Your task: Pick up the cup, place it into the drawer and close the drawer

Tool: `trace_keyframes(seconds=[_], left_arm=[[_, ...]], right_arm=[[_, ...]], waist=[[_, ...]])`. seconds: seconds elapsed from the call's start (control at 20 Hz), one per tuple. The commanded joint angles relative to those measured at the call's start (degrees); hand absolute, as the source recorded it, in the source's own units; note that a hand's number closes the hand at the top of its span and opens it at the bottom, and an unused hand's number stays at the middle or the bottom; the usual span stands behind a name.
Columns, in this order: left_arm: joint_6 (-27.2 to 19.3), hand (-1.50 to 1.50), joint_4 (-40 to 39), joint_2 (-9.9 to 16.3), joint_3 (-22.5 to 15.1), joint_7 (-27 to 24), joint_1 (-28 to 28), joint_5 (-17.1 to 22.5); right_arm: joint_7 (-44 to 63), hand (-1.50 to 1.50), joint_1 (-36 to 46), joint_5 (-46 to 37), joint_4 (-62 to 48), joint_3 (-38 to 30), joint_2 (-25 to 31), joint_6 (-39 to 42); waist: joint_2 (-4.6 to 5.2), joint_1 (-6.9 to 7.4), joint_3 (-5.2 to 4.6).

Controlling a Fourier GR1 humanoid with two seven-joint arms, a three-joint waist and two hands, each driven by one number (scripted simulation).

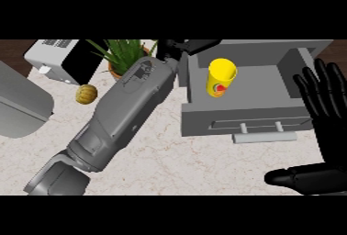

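Note:
The yellow cup (pixel 221 77), with a red and green mark low on its side, stands upright inside the open grey drawer (pixel 196 117), left of the drawer's middle. My left hand (pixel 173 48) is at the drawer's back left corner. Its black fingers (pixel 203 44) stretch out along the back rim, apart from the cup. My left forearm (pixel 125 110) runs diagonally up from the lower left. My right hand (pixel 327 103) is open at the right edge, fingers straight and pointing up beside the drawer's right wall, thumb (pixel 298 176) low down. The drawer's pale handle (pixel 264 137) juts from its front.
A white and black toaster (pixel 58 59) stands at the back left beside a potted green plant (pixel 125 51). A small brownish round fruit (pixel 86 94) lies on the marble counter (pixel 169 160). A large grey rounded object (pixel 20 108) fills the left edge.

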State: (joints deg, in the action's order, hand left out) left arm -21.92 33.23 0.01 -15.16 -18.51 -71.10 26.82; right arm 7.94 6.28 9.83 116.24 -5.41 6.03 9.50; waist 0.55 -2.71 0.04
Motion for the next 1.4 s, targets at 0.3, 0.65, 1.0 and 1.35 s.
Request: trace_keyframes(seconds=[0.3,0.65,1.0,1.35], left_arm=[[-2.6,1.5,-7.4,0.0,-10.9,-0.7,-4.5,6.3],[-4.8,1.5,-11.9,0.0,-17.1,1.7,-7.1,6.1],[-6.3,-1.5,-10.2,0.0,-19.2,-0.2,-4.4,9.5],[-4.8,-1.5,-5.1,0.0,-16.9,-5.9,-3.8,16.5]], right_arm=[[-1.5,-1.5,0.4,-2.9,-1.1,3.7,-2.2,-0.7],[-2.0,-1.5,0.3,1.1,-1.1,0.4,0.2,2.0],[2.4,-1.5,4.8,4.0,0.2,-0.3,0.6,1.0],[0.0,-1.5,0.9,7.0,-0.3,0.9,-0.9,3.5]], waist=[[0.32,-1.54,0.03],[0.72,-3.62,0.1],[0.68,-3.2,0.02],[0.53,-2.28,0.03]])
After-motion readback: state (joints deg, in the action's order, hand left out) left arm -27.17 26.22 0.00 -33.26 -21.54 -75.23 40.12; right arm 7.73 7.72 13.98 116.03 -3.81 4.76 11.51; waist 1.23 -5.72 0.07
